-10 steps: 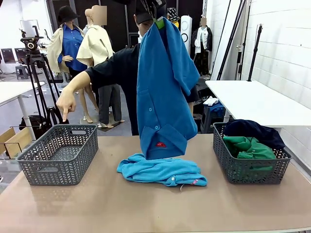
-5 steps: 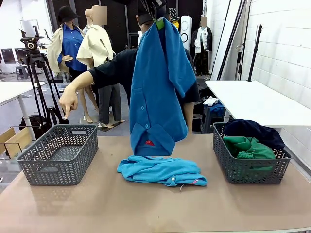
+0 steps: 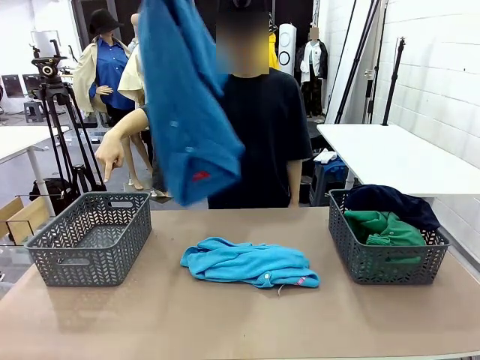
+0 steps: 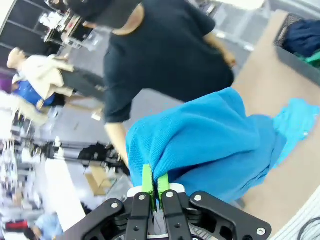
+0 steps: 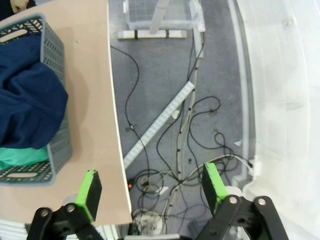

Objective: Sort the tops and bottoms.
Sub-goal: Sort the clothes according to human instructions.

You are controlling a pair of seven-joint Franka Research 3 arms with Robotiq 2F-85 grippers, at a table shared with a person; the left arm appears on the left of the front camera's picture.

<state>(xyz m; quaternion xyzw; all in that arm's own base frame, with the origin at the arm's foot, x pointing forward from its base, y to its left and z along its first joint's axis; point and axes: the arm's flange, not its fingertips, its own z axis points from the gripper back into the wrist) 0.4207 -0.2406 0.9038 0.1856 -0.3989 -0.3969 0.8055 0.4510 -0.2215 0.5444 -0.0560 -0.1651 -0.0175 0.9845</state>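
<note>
Hanging high over the left half of the table [image 3: 150,322], the medium blue garment [image 3: 187,105] is dangling from above the top edge of the front view; its lower edge is floating just above and beside the far right corner of the left basket [image 3: 90,247]; a row of small buttons is running down it, and a small red label [image 3: 200,175] is showing near the hem, its print too small to read. In the left wrist view the left gripper [image 4: 155,176] is pinching a fold of this cloth, green pads [image 4: 147,177] pressed close together with fabric between them. The turquoise garment [image 3: 251,264] is lying crumpled on the table's middle, well apart from both baskets; a pink tag [image 3: 301,281] is sticking out at its near right corner, with no lettering legible. The right basket [image 3: 386,264] is holding the green top [image 3: 382,225] with the navy shirt [image 3: 390,201] heaped behind and partly over it. The person [image 3: 266,135] in a black T-shirt is standing at the far side; the person's hand [image 3: 110,156] is pointing a finger down towards the left basket. The right gripper [image 5: 151,187] is hovering off the table's right edge with its jaws spread wide and nothing between them, looking down on floor cables [image 5: 170,150].
</note>
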